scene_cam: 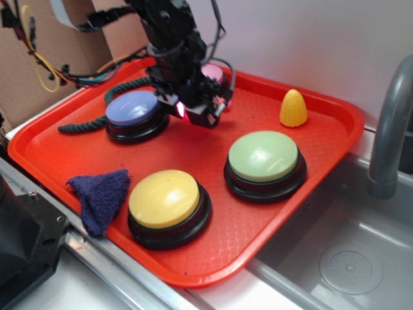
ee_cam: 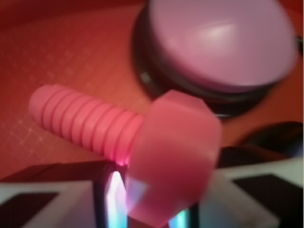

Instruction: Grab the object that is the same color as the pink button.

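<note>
gripper [scene_cam: 205,111]: down near the far edge of the tray, between the purple button and the pink button; in the wrist view its fingers [ee_cam: 71,199] sit closed against the head of the pink bolt, gripping it.
pink bolt [ee_cam: 142,142]: held at the fingertips, ribbed shaft pointing out to the left over the tray floor, broad flat head toward the camera; whether it touches the tray i cannot tell. in the outside view the arm mostly hides it.
pink button [ee_cam: 223,42]: just beyond the bolt, by the far edge of the tray, black base under a pale pink dome.
tray [scene_cam: 58,152]: red, carrying everything here.
purple button [scene_cam: 134,110]: far left part of the tray, just beside the gripper.
green button [scene_cam: 264,157]: toward the right side, well apart from the gripper.
yellow button [scene_cam: 165,199]: near the front edge.
yellow cone [scene_cam: 293,108]: near the far right corner, upright.
blue cloth [scene_cam: 100,194]: front left, beside the yellow button.
dark rope [scene_cam: 80,126]: along the far left edge, curling behind the purple button.
</note>
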Action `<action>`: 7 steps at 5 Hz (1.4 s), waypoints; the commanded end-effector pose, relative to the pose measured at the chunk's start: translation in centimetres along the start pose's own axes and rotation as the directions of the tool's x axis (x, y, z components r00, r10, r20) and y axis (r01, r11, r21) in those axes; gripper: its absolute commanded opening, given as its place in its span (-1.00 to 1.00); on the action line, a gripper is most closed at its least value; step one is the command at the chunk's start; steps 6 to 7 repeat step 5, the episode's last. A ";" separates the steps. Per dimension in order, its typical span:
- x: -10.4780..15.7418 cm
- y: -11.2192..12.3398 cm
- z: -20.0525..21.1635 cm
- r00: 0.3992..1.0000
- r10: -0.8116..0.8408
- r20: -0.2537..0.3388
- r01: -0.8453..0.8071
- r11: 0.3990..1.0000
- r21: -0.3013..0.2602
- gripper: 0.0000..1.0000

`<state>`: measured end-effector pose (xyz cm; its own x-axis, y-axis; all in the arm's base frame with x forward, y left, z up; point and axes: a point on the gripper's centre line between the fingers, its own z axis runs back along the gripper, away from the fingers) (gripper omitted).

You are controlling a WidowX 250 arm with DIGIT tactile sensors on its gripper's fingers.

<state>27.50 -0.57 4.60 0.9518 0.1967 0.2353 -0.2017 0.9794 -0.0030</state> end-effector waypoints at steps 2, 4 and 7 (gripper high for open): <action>-0.5 3.0 13.1 0.978 0.207 -0.014 -0.207 0.970 -0.128 -1.00; -3.7 4.2 16.5 0.960 0.268 -0.078 -0.275 0.955 -0.108 -1.00; -4.1 4.2 16.4 0.952 0.302 -0.055 -0.306 0.949 -0.080 -1.00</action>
